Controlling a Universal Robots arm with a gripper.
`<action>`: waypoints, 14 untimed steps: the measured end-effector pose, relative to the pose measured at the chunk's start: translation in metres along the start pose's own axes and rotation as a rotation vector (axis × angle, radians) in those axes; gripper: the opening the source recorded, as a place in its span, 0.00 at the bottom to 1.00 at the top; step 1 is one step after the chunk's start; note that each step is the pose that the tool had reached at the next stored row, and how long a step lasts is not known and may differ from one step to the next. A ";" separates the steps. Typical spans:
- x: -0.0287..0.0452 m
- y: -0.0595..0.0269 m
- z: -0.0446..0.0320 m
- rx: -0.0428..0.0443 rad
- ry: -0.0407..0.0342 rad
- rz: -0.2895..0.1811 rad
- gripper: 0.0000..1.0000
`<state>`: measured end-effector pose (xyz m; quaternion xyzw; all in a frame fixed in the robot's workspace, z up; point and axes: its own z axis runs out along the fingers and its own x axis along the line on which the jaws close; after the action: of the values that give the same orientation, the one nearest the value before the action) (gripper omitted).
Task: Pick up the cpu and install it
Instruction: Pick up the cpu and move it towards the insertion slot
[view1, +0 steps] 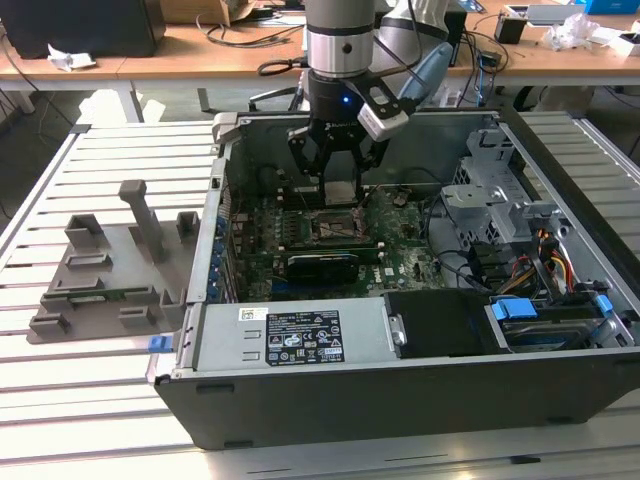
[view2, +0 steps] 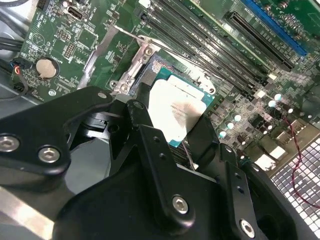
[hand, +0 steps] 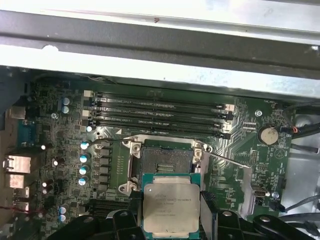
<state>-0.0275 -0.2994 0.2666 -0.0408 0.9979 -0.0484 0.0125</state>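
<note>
Black fingers (hand: 207, 215) of the gripper (hand: 171, 212) pinch the cpu (hand: 171, 200) by opposite edges, metal top up, holding it flat above the motherboard (hand: 65, 150) near the open socket (hand: 162, 157), seemingly so it can seat squarely.

cpu (view2: 176, 106) corner behind tool (view2: 173, 131), socket (hand: 167, 157) partly covered

Looks down at a slant in the exterior view, from well back, on the whole open case (view1: 400, 400) and the arm (view1: 340, 40) above its board (view1: 265, 255). Peers close past the gripper (view1: 338, 185) in both wrist views, squarely onto the board in the first, tilted and nearer in the second. Shares between those two the socket (hand: 162, 157) (view2: 152, 75) and the cpu (hand: 170, 205) (view2: 175, 107) by it.
</note>
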 end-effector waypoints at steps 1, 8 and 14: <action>0.0000 0.0003 0.0005 0.0000 -0.0001 0.000 0.55; 0.0000 0.0004 0.0008 -0.0023 -0.0002 0.000 0.55; 0.0000 0.0004 0.0008 -0.0024 -0.0002 0.000 0.55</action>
<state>-0.0274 -0.2991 0.2657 -0.0408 0.9980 -0.0472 0.0125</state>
